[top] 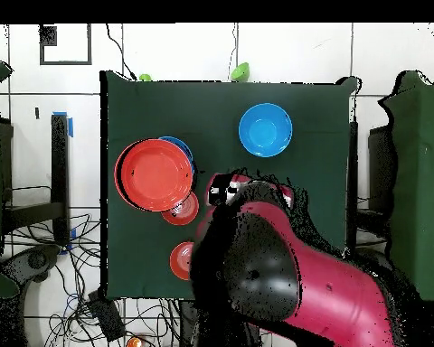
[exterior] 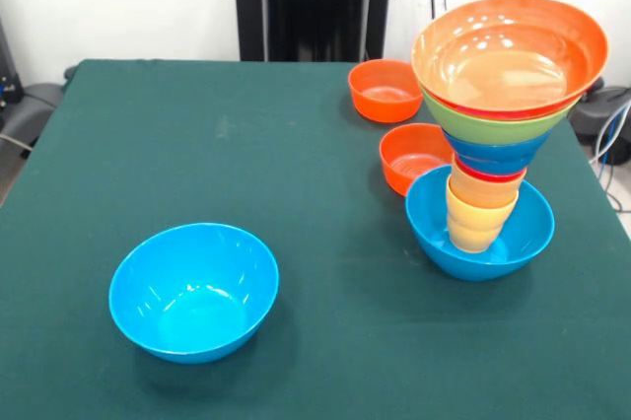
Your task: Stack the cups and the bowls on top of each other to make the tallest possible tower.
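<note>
Front view, left to right. Light blue bowl alone on green table, front left, upright, empty. Two small orange bowls right of centre, well apart from it, second just beside tower. Tower on right: light-blue base bowl, yellow-orange cups inside, then dark blue, green, large orange bowl on top, tilted toward camera. No readable labels. Overhead: red arm over table; gripper state cannot tell.
</note>
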### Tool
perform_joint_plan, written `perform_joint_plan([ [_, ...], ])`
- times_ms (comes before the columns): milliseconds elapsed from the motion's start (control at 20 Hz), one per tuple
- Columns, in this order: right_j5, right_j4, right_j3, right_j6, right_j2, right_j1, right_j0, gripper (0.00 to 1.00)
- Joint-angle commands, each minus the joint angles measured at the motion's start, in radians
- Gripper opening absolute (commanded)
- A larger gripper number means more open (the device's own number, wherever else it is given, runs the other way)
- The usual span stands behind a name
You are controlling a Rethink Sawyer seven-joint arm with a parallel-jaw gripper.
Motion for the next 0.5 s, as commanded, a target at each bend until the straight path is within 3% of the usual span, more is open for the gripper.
perform_joint_plan([
  [50, -0.040, 0.070, 0.244, -0.523, 0.302, -0.022, -0.139, 1.00],
  [250, -0.085, 0.080, 0.284, -0.588, 0.403, -0.008, -0.246, 1.00],
  [500, -0.105, 0.019, 0.278, -0.561, 0.485, 0.027, -0.321, 1.00],
])
